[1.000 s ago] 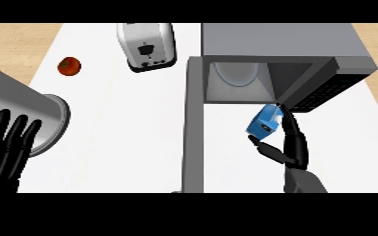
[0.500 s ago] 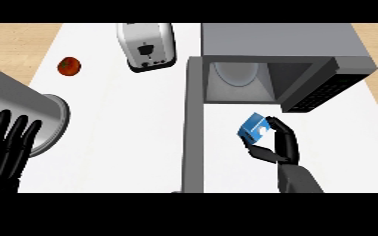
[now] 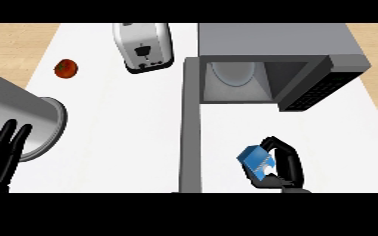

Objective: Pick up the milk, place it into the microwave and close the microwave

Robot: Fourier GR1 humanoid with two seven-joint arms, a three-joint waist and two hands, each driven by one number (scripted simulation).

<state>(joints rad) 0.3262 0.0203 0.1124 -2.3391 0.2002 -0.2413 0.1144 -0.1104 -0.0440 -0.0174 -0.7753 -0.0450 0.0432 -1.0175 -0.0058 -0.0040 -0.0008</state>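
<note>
The right hand (image 3: 286, 166) curls around the blue-and-white milk carton (image 3: 256, 161), near the open grey microwave (image 3: 273, 45). The left hand (image 3: 10, 147) rests open at the left edge.

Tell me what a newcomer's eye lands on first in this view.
First, the grey microwave at upper right, its door swung open toward the viewer and a plate visible inside. Next, the blue milk carton near the lower right, with the right hand curled round it. Further left stand a toaster and a red tomato, and the left hand rests open at the left edge.
</note>
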